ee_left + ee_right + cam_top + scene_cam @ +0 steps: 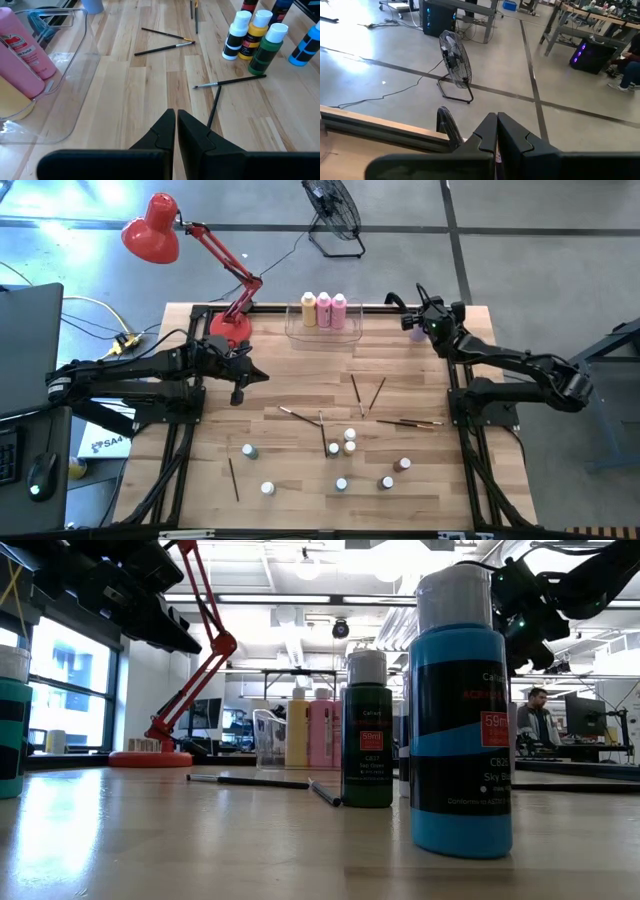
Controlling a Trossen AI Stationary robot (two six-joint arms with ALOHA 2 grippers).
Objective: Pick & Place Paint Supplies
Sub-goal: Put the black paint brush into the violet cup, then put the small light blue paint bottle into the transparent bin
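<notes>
We log the three tall bottles already standing in the bin, brushes and tiny bottles lying loose before it, while both clenched, empty grippers, left and right, flank it.

A red desk lamp is standing beside the black left gripper. Pink and yellow-orange paint bottles are standing in the clear plastic bin, ahead of that gripper. A green bottle, a yellow one and a black-and-white one, all white-capped, are showing beyond its dark fingers, near dark-handled paintbrushes on pale wood table.
</notes>
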